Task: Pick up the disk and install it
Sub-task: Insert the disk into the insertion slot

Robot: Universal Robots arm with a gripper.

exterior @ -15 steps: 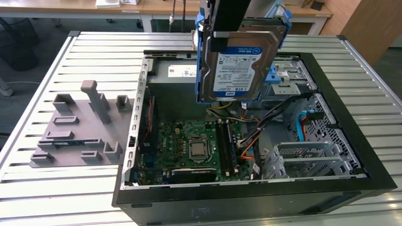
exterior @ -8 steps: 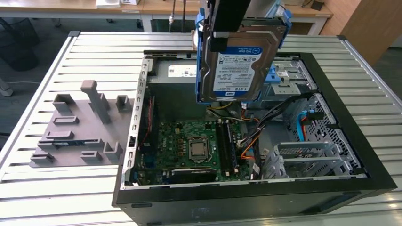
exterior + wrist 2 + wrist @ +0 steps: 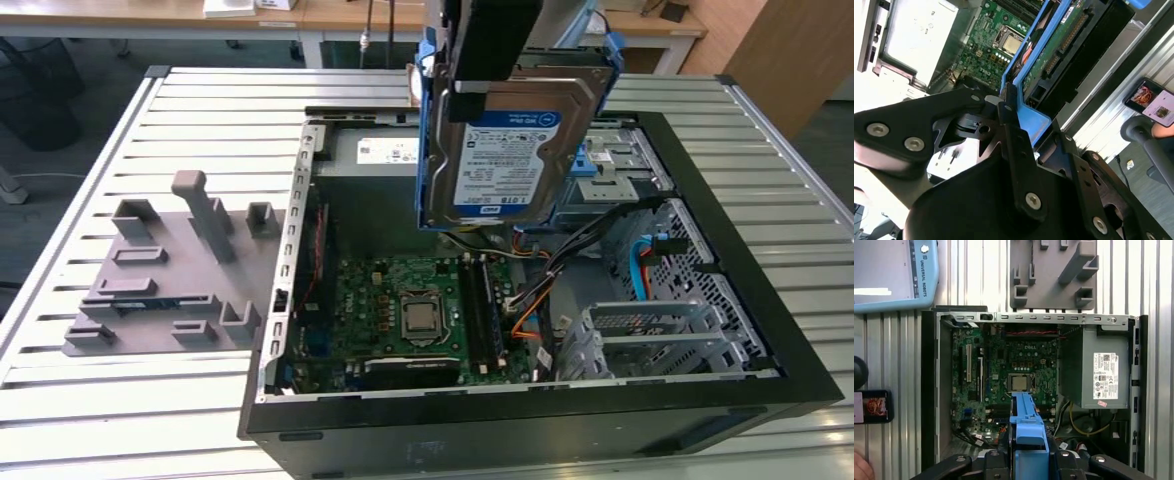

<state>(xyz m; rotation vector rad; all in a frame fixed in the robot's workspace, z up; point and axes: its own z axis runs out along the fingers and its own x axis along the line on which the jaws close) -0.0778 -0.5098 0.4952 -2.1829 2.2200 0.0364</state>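
Observation:
The disk [image 3: 518,140], a silver hard drive with a white-and-blue label in a blue plastic carrier, hangs upright above the back half of the open computer case [image 3: 747,300]. My gripper [image 3: 469,100] comes down from above and is shut on the disk's carrier edge. In both wrist views the blue carrier [image 3: 1027,427] [image 3: 1030,95] runs out from between the black fingers [image 3: 1013,142], and the disk's green circuit side [image 3: 1055,50] shows in the second. Below it lie the motherboard [image 3: 1019,370] and its processor socket [image 3: 422,318].
A grey power-supply box [image 3: 1094,367] sits in one corner of the case. Grey metal cages [image 3: 667,330] with blue latches [image 3: 603,165] stand at the exterior view's right. A grey fixture plate [image 3: 174,270] lies on the slatted table [image 3: 80,400]. A phone [image 3: 871,406] and a person's hand [image 3: 859,467] are beside the case.

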